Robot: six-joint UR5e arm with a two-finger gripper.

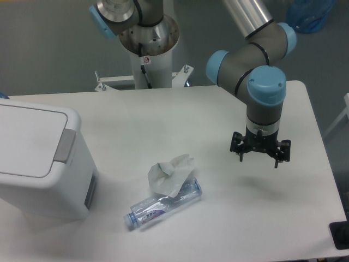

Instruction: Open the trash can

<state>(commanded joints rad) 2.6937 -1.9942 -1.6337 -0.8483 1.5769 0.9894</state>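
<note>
— Now, where is the trash can (41, 158) seen in the fixed camera's view?

— It is found at the left edge of the white surface (218, 109), partly cut off by the frame. Its flat lid is lying closed, and the grey push tab (65, 146) is seen on the rim facing the middle of the surface.

— And how is the gripper (260, 155) placed?

— It is held above the right part of the surface, well apart from the trash can, pointing straight down. Its fingers are spread wide and nothing is held between them; a shadow is cast on the surface just below it.

— What else is seen?

— A clear plastic bottle (163, 204) is laid on its side near the front edge, with a crumpled white tissue (172, 174) resting against its upper side.
</note>
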